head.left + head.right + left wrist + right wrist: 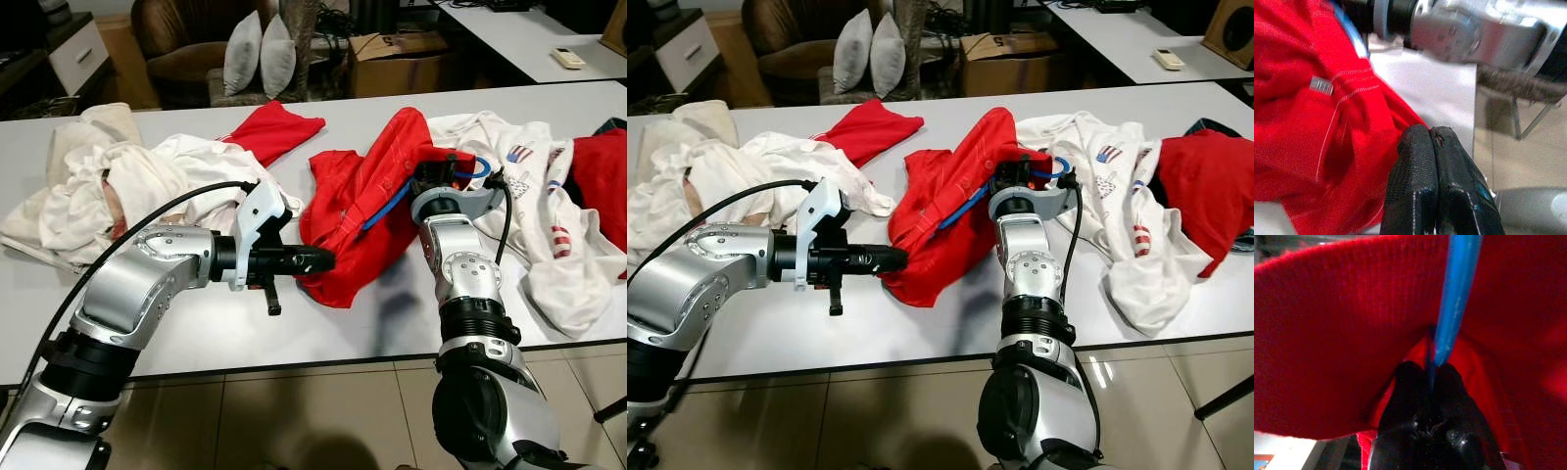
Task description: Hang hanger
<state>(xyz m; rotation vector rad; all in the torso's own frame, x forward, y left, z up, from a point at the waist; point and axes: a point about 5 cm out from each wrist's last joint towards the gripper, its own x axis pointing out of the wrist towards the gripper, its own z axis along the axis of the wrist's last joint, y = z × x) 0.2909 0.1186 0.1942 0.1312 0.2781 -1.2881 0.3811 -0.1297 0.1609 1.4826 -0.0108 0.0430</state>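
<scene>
Your right tool (pixel 1426 374) is buried in the folds of the red shirt (pixel 367 211), and its two black fingers (pixel 1405 382) are pinched together on the blue hanger (pixel 1457 293). From the wrist camera you see the blue bar running straight out from between the fingertips with red cloth wrapped all round it. In the head views the hanger (pixel 387 206) shows as a blue strip slanting across the shirt, with a blue loop (pixel 474 170) peeking out beside the wrist. The shirt and hanger lie on the white worktop (pixel 372 323), near its middle.

Your left tool (pixel 318 259) reaches in level from the left, tips right at the lower left edge of the red shirt. Its fingers (pixel 1415 171) are pressed flat against each other; whether a fold of cloth is caught between them, you cannot tell.

Around you on the worktop: a heap of white clothes (pixel 108 191) to the left, a second red garment (pixel 279 127) behind, and a white printed shirt (pixel 534 211) to the right. Beyond stands a chair with two grey cushions (pixel 260 54).
</scene>
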